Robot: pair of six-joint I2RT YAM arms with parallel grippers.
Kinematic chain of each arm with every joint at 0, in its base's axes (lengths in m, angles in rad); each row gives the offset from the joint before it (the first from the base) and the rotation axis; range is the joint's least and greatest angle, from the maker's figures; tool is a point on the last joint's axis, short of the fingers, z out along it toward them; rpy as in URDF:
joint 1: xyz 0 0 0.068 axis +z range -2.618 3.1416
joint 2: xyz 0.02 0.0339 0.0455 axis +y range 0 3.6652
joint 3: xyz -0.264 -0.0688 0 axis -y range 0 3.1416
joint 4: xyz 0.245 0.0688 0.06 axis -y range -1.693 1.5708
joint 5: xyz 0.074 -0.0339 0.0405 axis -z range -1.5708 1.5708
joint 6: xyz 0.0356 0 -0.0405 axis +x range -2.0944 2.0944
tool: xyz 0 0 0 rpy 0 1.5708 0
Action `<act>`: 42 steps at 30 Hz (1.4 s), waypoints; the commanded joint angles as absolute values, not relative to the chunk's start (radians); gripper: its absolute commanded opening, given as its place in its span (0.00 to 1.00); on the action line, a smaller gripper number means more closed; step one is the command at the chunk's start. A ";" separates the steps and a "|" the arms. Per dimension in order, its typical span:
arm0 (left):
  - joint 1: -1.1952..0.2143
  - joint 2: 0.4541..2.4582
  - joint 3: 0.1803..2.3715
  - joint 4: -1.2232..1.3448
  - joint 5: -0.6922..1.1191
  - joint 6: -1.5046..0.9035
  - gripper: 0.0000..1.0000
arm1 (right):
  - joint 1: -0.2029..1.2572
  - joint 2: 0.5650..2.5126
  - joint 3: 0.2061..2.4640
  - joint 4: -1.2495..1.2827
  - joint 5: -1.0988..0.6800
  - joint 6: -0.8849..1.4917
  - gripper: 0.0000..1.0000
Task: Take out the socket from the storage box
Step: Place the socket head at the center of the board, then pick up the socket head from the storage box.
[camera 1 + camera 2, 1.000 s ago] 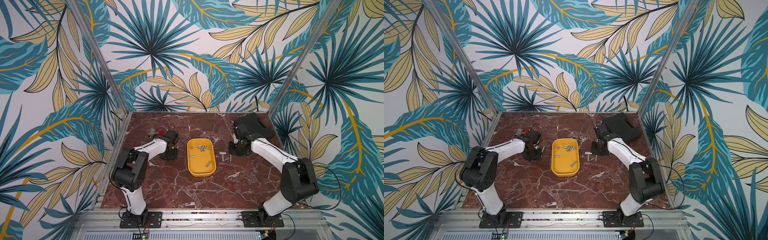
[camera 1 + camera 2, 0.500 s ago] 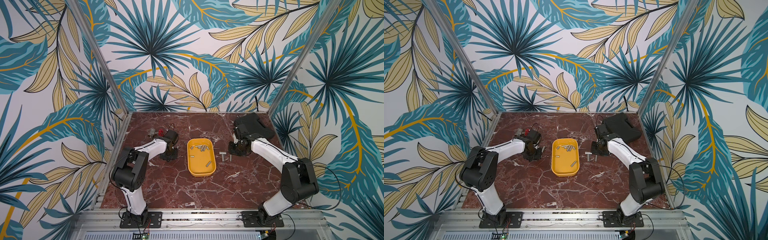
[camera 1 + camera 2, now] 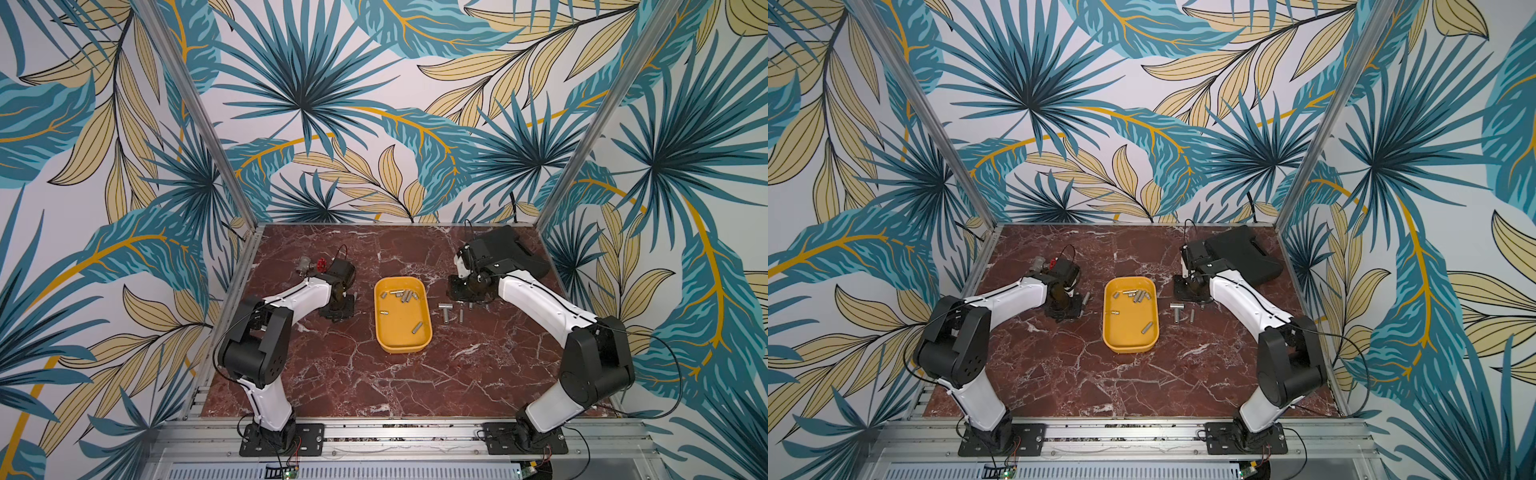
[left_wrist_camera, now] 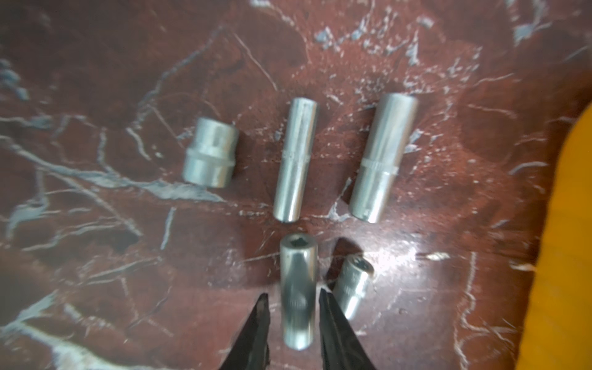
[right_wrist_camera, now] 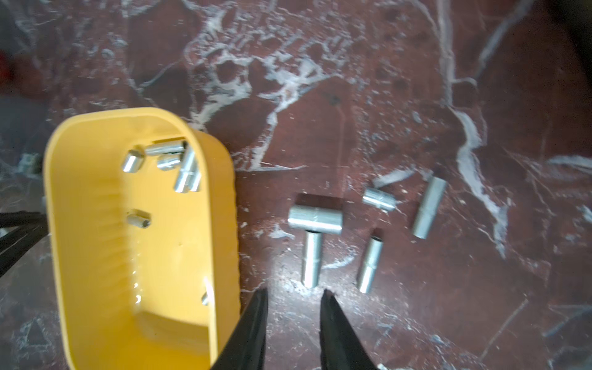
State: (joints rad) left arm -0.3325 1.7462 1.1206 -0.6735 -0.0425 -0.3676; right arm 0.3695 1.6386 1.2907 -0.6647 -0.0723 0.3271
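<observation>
Left hand (image 4: 293, 294): fingers slightly spread, one on each side of a long socket (image 4: 296, 275) lying flat on the table (image 4: 96, 96). A sliver of gap shows on one side, so we see nothing pinched.
What changed: over the last second the left hand and the yellow tray (image 3: 402, 336) have kept their places in both top views, while the right arm has moved a little. The left fingers have eased off the metal.
Meaning: we judge the long socket delivered. It is out of the tray and joins the other sockets (image 4: 296, 160) just ahead of and beside the fingertips.
Right hand (image 5: 293, 291): fingers spread and empty over bare table, just beside the tray wall, with loose sockets (image 5: 312, 259) ahead.
Left to do: the remaining sockets (image 5: 137, 221) lie inside the tray, so we expect more trips.
</observation>
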 commanded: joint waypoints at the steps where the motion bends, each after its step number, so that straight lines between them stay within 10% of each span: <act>1: -0.326 1.678 1.125 -0.693 -0.051 -0.363 0.31 | 0.430 1.683 1.342 -0.677 -0.099 0.249 0.30; 42: -0.325 1.602 1.118 -0.693 -0.069 -0.369 0.36 | 0.732 2.255 1.767 -0.705 -0.041 0.118 0.34</act>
